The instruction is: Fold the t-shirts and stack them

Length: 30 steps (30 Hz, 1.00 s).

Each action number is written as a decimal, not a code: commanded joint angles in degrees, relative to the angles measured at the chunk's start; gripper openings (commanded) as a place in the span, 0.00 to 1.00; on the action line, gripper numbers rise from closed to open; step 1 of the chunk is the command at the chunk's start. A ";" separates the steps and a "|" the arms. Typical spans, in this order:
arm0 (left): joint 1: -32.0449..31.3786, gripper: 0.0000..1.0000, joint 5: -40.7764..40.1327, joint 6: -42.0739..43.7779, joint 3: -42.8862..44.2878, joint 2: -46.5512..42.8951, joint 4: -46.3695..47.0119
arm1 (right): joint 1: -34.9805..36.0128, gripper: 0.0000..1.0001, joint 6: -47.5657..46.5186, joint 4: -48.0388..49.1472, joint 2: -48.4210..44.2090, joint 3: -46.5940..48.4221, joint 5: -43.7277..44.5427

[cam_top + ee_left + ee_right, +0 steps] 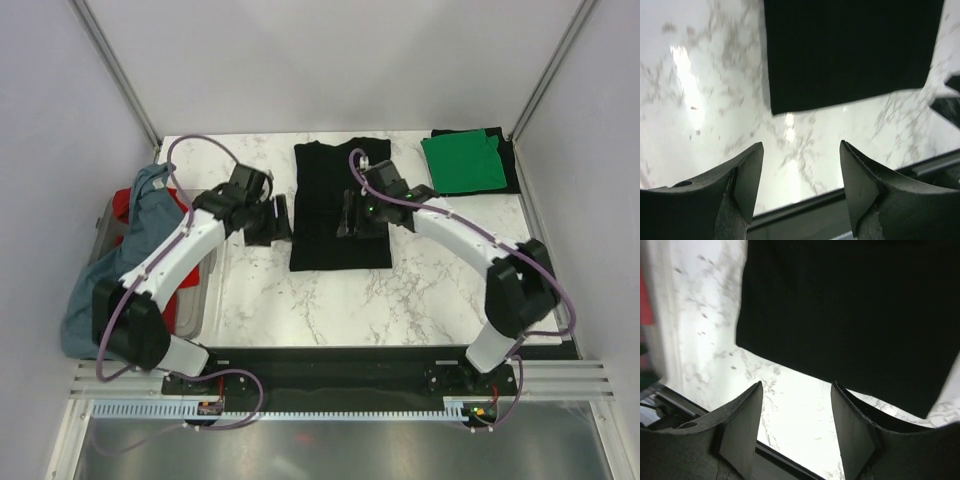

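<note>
Though neither holds anything, the left hand and right hand gape wide by the black t-shirt.

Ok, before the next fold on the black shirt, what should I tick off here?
1. Left tool open, nothing between its fingers: ok.
2. Right tool open, nothing between its fingers: ok.
3. Black t-shirt lies flat mid-table as a neat rectangle: ok.
4. Black t-shirt folded down to the green one's size: not ok, it is longer.
5. Green t-shirt folded at the far right corner: ok.
6. Grey-blue t-shirt and red t-shirt folded: not ok, both bunched at the bin.
</note>
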 commanded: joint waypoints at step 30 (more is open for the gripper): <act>-0.16 0.71 -5.99 -2.30 -30.79 -30.64 8.19 | -11.32 0.69 -6.22 -4.53 29.50 39.97 7.44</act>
